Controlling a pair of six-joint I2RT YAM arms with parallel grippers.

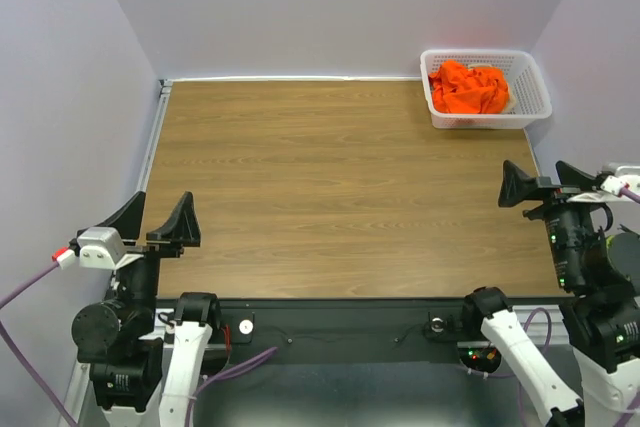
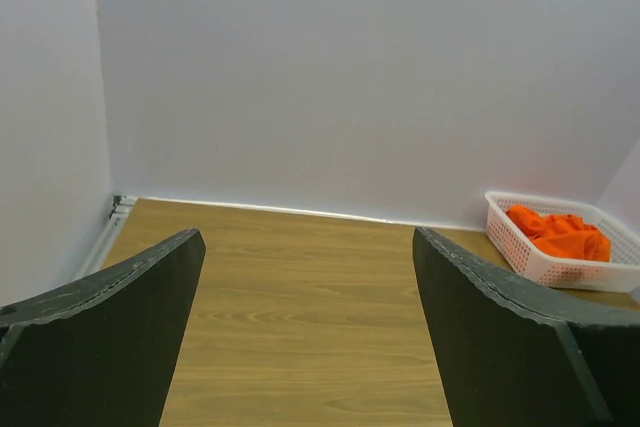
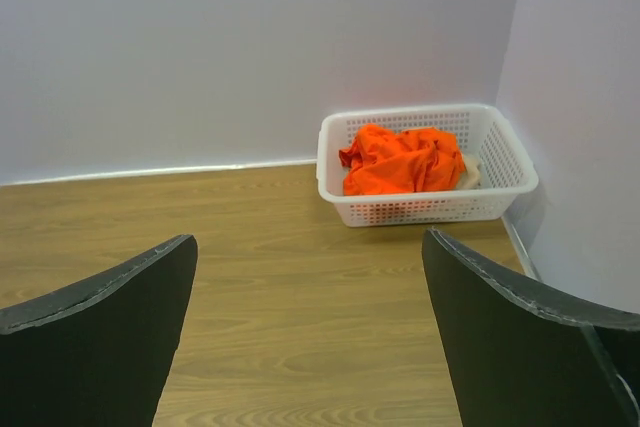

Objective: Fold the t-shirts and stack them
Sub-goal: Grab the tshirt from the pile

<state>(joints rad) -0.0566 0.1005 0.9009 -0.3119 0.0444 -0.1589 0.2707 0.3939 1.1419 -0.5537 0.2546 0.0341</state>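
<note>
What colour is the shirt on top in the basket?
Bright orange. The shirt lies crumpled in the white basket; the right wrist view shows it best.

- Orange shirt point(image 1: 468, 87): plain bright orange.
- Beige shirt point(image 3: 469, 176): pale tan sliver, at its 3 o'clock.
- Basket point(image 1: 478, 52): white lattice.
- Table point(image 1: 340, 197): brown wood grain.
- Walls point(image 1: 330, 7): pale lilac, plain.

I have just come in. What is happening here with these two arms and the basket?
Nothing is being handled at this moment. The left gripper and the right gripper are both open near the near edge of the wooden table, holding nothing. The orange t-shirt lies crumpled in the white lattice basket at the far right corner, with a bit of the beige t-shirt showing at its side. No shirt is folded or stacked yet.
</note>
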